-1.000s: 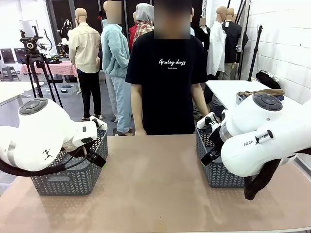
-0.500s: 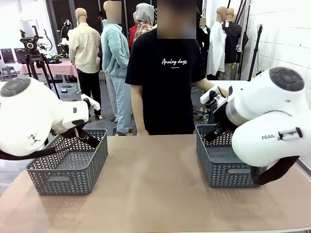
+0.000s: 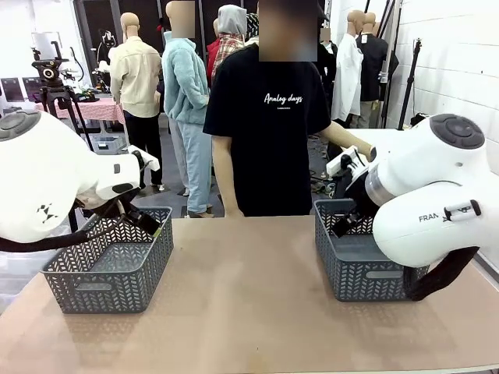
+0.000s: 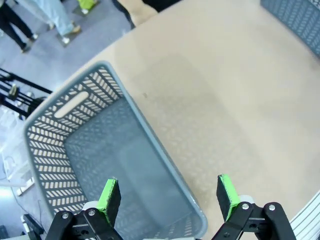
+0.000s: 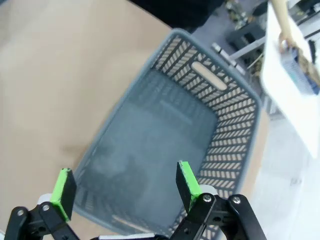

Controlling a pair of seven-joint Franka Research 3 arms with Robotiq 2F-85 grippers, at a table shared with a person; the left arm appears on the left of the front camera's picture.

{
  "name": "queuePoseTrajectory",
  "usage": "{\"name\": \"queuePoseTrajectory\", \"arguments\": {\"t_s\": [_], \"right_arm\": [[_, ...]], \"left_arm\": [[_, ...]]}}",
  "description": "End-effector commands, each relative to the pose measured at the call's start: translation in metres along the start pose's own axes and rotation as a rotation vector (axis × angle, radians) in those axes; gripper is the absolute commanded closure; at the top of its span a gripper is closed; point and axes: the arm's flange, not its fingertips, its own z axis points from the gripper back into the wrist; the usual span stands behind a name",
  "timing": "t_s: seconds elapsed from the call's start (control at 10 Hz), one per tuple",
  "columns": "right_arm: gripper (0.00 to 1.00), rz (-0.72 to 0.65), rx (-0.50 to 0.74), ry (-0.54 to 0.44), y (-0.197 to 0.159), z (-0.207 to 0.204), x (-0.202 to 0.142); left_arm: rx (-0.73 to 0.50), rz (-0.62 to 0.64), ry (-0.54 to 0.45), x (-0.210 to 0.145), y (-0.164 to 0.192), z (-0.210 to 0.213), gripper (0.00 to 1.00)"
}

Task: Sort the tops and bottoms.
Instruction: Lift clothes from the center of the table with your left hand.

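Tan and dark-blue cloth (image 5: 298, 54) lies in a pale-blue bin on a white side table (image 5: 285, 85) at the top right of the right wrist view; it is too small to tell tops from bottoms. My left gripper (image 3: 148, 224) (image 4: 167, 186) hangs open over the right edge of the left grey basket (image 3: 109, 269) (image 4: 145, 120), with nothing between its green pads. My right gripper (image 3: 341, 224) (image 5: 123, 172) hangs open above the right grey basket (image 3: 366, 273) (image 5: 220, 60), also holding nothing. Both baskets show bare floors.
A person in a black T-shirt (image 3: 269, 132) stands at the table's far edge, one arm (image 3: 351, 144) stretched toward the side table behind my right arm. The tan tabletop (image 3: 245, 304) runs between the baskets.
Both arms have lifted from low in front of the baskets to above them, leaving the baskets in plain sight. The person's arm has reached out to the right. Both grippers have stayed open.
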Motion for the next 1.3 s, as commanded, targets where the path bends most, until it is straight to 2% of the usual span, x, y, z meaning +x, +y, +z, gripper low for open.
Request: {"name": "queuePoseTrajectory", "arguments": {"t_s": [0.0, 0.3, 0.4, 1.2], "right_arm": [[0.00, -0.046, 0.052, 0.004, 0.001, 0.008, -0.013], [0.00, -0.057, 0.040, -0.013, -0.003, 0.015, -0.012], [0.00, -0.043, 0.026, -0.004, -0.001, 0.001, 0.000], [0.00, -0.043, 0.026, -0.004, -0.001, 0.001, 0.000]], "left_arm": [[-0.053, -0.005, 0.040, -0.007, 0.001, -0.003, 0.00], [-0.045, 0.007, 0.047, -0.007, 0.003, 0.000, 0.00], [-0.026, -0.001, 0.057, -0.006, -0.005, -0.008, 0.00], [-0.026, -0.001, 0.057, -0.006, -0.005, -0.008, 0.00]]}}
